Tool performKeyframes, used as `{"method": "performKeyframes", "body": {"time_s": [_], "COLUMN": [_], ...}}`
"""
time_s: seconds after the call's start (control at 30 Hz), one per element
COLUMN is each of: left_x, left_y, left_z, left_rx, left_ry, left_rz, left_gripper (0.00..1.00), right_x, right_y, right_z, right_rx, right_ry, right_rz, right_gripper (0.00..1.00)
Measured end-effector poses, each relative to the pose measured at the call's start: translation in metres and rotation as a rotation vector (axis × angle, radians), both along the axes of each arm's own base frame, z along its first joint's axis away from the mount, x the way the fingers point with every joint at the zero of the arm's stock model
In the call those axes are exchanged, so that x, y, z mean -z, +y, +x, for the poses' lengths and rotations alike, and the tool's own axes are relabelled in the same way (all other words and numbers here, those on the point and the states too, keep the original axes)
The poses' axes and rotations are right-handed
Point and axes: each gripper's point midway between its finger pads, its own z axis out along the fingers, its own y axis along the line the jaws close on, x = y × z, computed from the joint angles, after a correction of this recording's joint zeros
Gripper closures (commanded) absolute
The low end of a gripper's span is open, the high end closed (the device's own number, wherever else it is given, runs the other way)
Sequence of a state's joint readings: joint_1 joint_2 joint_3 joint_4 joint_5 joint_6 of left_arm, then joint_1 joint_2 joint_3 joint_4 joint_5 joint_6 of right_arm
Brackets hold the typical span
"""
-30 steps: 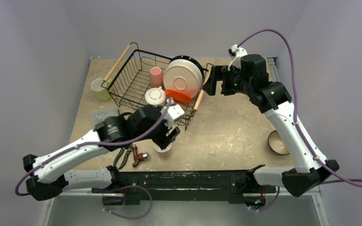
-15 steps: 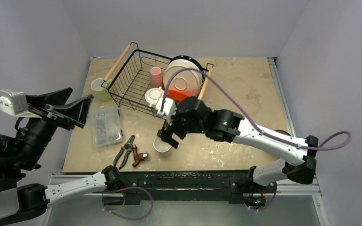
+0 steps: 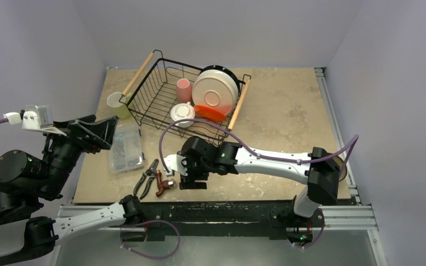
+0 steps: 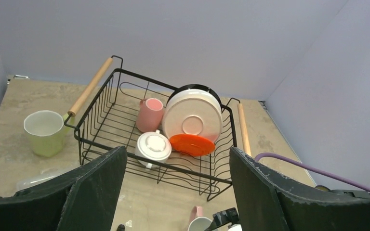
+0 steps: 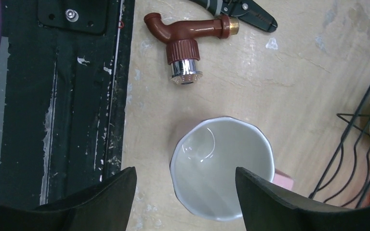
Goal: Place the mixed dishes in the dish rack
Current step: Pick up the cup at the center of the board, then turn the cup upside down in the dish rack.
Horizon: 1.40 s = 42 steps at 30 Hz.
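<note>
Right hand (image 5: 185, 188) spread above pink-handled mug (image 5: 221, 166): glazed ceramic, prob slick + chippable. Pinch rim wall, 1 finger inside. Left hand (image 4: 177, 163) spread, empty.

High rear overview; left wrist distant, toward dish rack (image 4: 105, 103); right wrist close above mug (image 5: 221, 166).

A: Where was there room in the dish rack (image 3: 154, 94)?
B: Its left half; pink mug (image 3: 183, 90), white mug (image 3: 182, 113) and plates (image 3: 215, 88) crowded the right.
A: Around the loose mug (image 5: 221, 168)?
B: Rack wire stood close on one side, red tool (image 5: 188, 33) near another; bare table (image 3: 288, 105) lay farther right.
</note>
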<state>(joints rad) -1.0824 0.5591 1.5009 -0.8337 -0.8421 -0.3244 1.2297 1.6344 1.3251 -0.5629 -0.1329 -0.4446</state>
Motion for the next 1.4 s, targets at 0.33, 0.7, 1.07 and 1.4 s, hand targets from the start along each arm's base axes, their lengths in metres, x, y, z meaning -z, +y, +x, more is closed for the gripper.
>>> {"method": "performKeyframes", "body": {"time_s": [0.33, 0.7, 1.07, 1.4], "left_x": [0.018, 0.006, -0.058, -0.131], "left_y": [-0.018, -0.024, -0.023, -0.054], "left_z": [0.001, 0.005, 0.016, 0.051], "left_rx": [0.034, 0.04, -0.007, -0.125], "left_ry": [0.112, 0.1, -0.09, -0.235], "left_rz": [0.049, 0.087, 0.099, 0.273], "left_gripper": [0.24, 0.24, 0.22, 0.0], "right_x": [0.051, 0.057, -0.103, -0.288], "right_y": [0.007, 0.008, 0.052, -0.019], "right_z": [0.005, 0.001, 0.023, 0.166], "right_rx": [0.009, 0.037, 0.054, 0.374], "right_ry": [-0.006, 0.028, 0.298, 0.659], "right_rz": [-0.095, -0.086, 0.258, 0.85], "right_gripper": [0.57, 1.0, 1.0, 1.0]}}
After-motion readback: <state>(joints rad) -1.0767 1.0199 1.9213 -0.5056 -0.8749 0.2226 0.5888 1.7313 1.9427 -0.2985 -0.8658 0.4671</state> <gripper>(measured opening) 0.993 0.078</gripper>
